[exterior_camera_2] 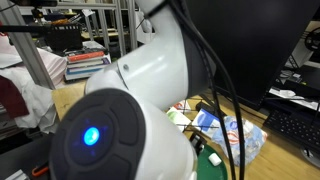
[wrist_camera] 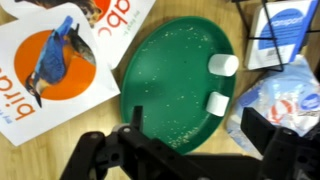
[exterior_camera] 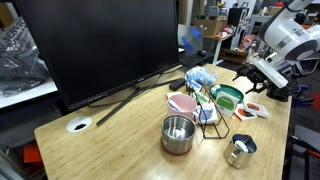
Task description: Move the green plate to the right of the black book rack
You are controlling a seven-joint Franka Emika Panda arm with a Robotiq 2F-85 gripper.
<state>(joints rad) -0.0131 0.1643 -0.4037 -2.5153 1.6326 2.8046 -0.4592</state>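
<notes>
Hangs over the round, shallow, dark green plastic plate (wrist_camera: 170,80), just beside the small thin-wire black book rack (exterior_camera: 210,115), with black gripper (wrist_camera: 195,150) spread wide, empty, framing the plate's near rim.

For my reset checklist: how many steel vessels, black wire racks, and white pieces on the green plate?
Steel vessels: 2, the steel pot and the smaller cup
Black book rack: 1
White pieces on the green plate: 2
Total: 5

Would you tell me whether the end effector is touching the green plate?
No. In the wrist view the end effector overlaps the green plate at its near rim, but it is held above the plate with a clear gap.
</notes>
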